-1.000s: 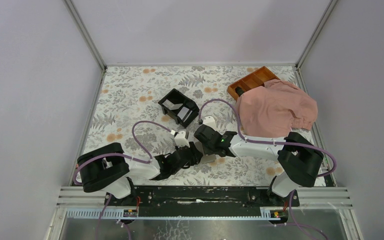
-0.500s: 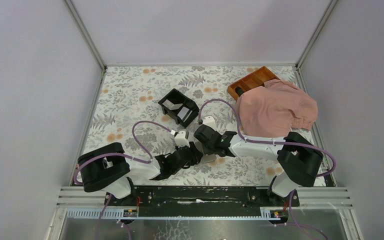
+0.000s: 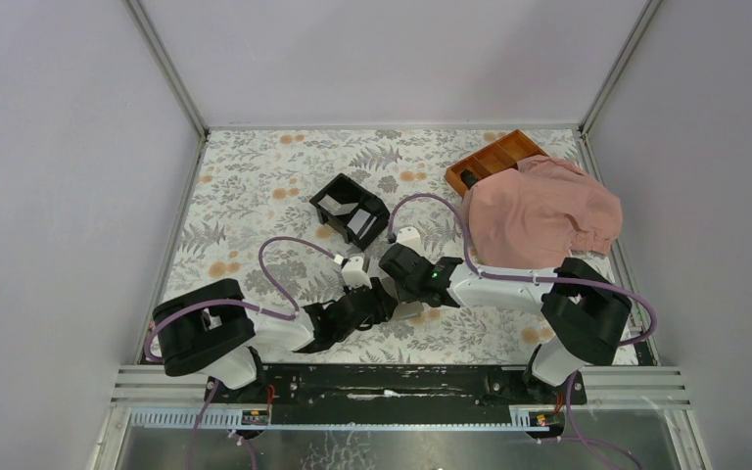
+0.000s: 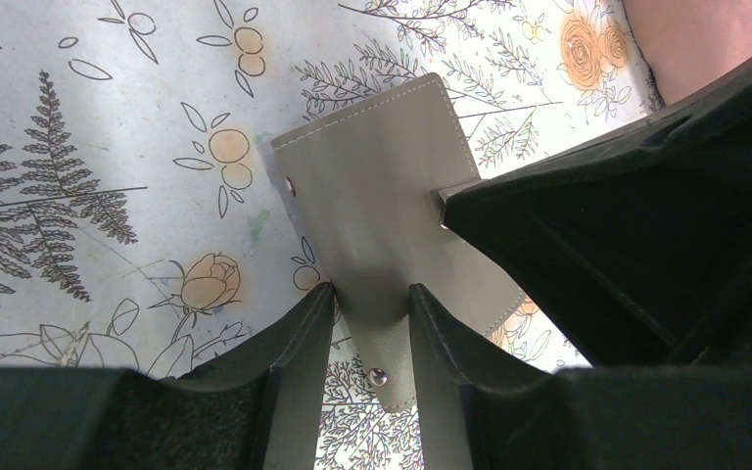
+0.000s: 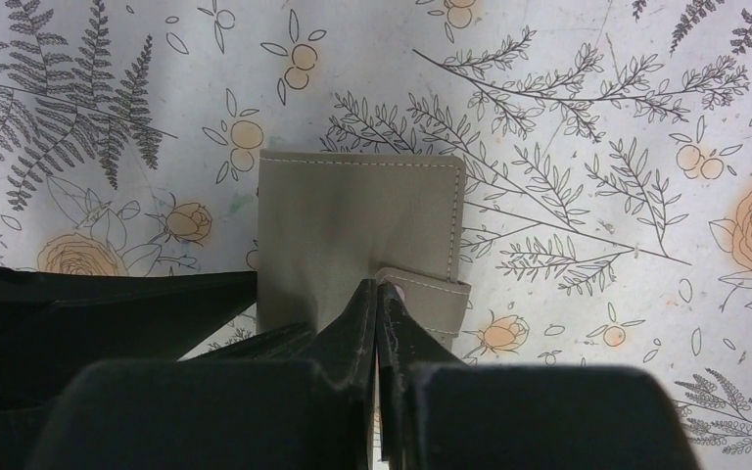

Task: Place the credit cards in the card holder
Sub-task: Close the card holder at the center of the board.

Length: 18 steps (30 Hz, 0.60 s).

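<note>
The worry from here is the clasp. The right gripper [image 5: 380, 294] is squeezed fully closed, its tips right at the end of the strap tab [image 5: 431, 294] that keeps the card holder [image 5: 352, 225] shut. Whether it has a bite of that tab I cannot tell. If it pulls with only a sliver caught, I'd expect the tab to slip free and the snap to stay fastened. If it pulls hard, the whole holder could drag across the flowered table [image 5: 597, 117] or flip.

The left gripper [image 4: 372, 292] stands about half open with the holder's near corner showing in its gap. It looks more like pinning than pinching, and a light press may not keep the holder in place.

The holder lies flat and closed, near the front and centre of the table, with the left gripper at its left and the right gripper's tips over its near right edge
</note>
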{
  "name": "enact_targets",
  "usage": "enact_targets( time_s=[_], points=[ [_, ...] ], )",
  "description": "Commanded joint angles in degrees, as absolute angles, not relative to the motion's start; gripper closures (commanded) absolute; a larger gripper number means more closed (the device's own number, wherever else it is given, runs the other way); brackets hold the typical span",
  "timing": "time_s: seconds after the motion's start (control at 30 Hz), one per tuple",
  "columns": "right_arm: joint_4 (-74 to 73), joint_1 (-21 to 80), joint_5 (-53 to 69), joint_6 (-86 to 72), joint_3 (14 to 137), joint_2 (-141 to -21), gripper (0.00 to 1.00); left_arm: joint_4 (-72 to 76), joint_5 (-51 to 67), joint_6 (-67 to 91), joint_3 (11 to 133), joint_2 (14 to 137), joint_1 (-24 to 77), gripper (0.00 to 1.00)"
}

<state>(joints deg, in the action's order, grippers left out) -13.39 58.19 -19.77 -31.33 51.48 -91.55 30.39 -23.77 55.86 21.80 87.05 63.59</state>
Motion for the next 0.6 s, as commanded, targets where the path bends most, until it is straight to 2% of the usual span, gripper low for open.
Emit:
enact_targets(
  time_s=[0.0,0.57],
  points=[
    [-10.05,58.98,-16.67,-33.18,51.36,-92.99,1.0,32.19,-23.12,56.07,21.25,88.36,63.4,0.59],
    [-9.54,59.02,-17.55,-35.26,47.1,-89.97,1.0,31.64,-23.21,56.16,21.57,88.34,63.4,0.59]
  ],
)
